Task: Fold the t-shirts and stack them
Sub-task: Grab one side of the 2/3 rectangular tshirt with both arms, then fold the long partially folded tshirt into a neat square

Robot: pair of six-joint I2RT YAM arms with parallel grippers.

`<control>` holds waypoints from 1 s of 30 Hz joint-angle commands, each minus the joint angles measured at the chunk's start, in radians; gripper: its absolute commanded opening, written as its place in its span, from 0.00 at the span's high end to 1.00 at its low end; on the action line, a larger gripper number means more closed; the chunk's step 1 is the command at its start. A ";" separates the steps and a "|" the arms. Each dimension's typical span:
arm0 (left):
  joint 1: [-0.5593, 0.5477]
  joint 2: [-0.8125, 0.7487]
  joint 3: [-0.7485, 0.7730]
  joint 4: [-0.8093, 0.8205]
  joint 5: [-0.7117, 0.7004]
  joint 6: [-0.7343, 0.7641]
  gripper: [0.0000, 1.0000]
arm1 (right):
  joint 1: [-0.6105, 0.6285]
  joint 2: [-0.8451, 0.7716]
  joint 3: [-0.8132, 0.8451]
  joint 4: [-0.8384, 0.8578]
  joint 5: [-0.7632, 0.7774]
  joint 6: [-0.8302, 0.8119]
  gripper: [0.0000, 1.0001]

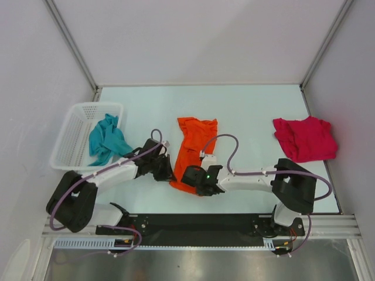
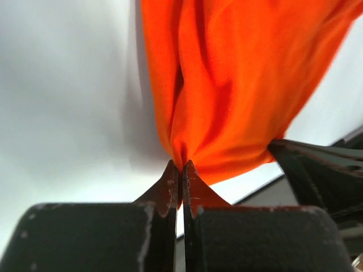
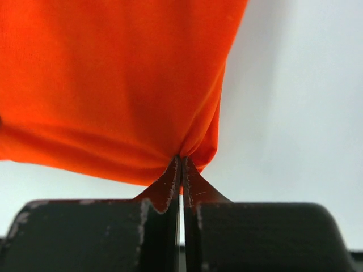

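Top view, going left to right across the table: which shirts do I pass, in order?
teal t-shirt → orange t-shirt → red t-shirt

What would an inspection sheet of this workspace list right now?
Surface: pale, smooth tabletop.
Job's things: orange t-shirt crumpled at centre; red t-shirt bunched at right; teal t-shirt hanging out of the white mesh basket.
Clutter: only that basket, at left.
Grippers: left gripper and right gripper both shut on the orange t-shirt's near edge.
Cables: purple cables loop along both arms.
Surroundings: plain white walls.
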 commanded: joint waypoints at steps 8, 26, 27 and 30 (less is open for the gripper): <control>-0.031 -0.456 -0.029 -0.319 -0.054 -0.047 1.00 | 0.303 -0.123 0.086 -0.417 0.059 0.329 1.00; -0.039 -0.679 0.119 -0.553 -0.117 -0.114 1.00 | 0.408 -0.093 0.356 -0.713 0.188 0.437 1.00; -0.039 -0.647 0.135 -0.534 -0.120 -0.110 1.00 | 0.385 -0.091 0.370 -0.712 0.201 0.382 1.00; -0.039 -0.505 0.207 -0.464 -0.120 -0.084 1.00 | 0.285 -0.094 0.404 -0.661 0.218 0.258 1.00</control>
